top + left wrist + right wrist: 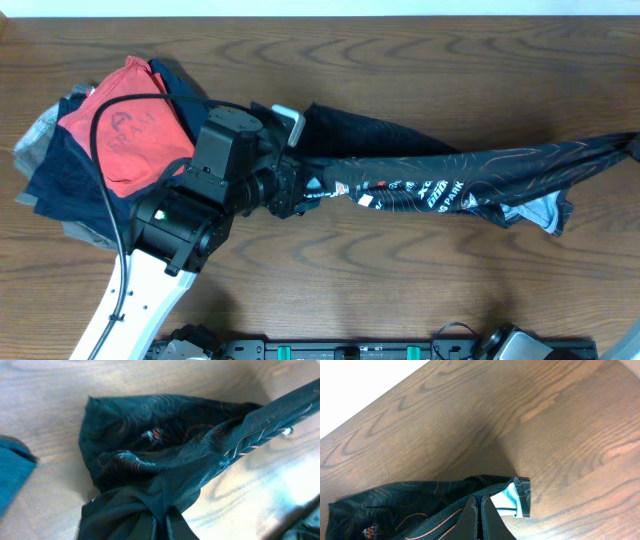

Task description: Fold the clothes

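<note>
One black jersey point(450, 180) with white lettering and contour lines is held pulled out long above the wooden table point(400, 60), running right from the clothes pile point(50, 175), which is topped by a red-orange shirt point(130, 135). Left gripper point(298, 195) just beside the pile, jaws clenched on bunched jersey. Right gripper point(480, 517) at the end farthest from the pile, jaws pinched tight on the hem.
</note>
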Controlling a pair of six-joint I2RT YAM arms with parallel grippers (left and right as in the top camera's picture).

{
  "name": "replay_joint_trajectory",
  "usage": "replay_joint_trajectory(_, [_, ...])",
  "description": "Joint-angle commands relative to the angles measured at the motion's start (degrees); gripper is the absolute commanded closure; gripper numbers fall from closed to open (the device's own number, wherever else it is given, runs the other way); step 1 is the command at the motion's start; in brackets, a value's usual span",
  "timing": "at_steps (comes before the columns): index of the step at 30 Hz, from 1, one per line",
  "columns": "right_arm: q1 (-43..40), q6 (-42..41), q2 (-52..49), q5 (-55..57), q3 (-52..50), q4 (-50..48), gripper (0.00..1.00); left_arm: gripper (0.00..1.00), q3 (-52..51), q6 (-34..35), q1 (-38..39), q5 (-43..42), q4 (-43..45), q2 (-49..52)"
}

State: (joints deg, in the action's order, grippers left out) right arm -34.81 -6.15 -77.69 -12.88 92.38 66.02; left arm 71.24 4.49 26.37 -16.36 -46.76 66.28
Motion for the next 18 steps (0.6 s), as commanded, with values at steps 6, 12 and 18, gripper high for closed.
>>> replay_joint_trajectory(6, [0.3, -1.5, -2.6, 3.7, 0.9, 1.3, 0.99, 0.94, 0.2, -0.3, -0.1, -7.5, -3.8, 9.3])
replay_joint_trajectory(12, [0.4, -1.5, -5.5, 3.7, 0.9, 1.2, 0.99, 0.94, 0.2, -0.8, -0.1, -7.5, 5.0, 22.4])
replay_joint_trajectory(18, [0.4, -1.5, -8.1, 3.8, 0.9, 1.4, 0.99, 0.94, 0.2, 0.9, 0.0, -13.1, 18.9, 31.6])
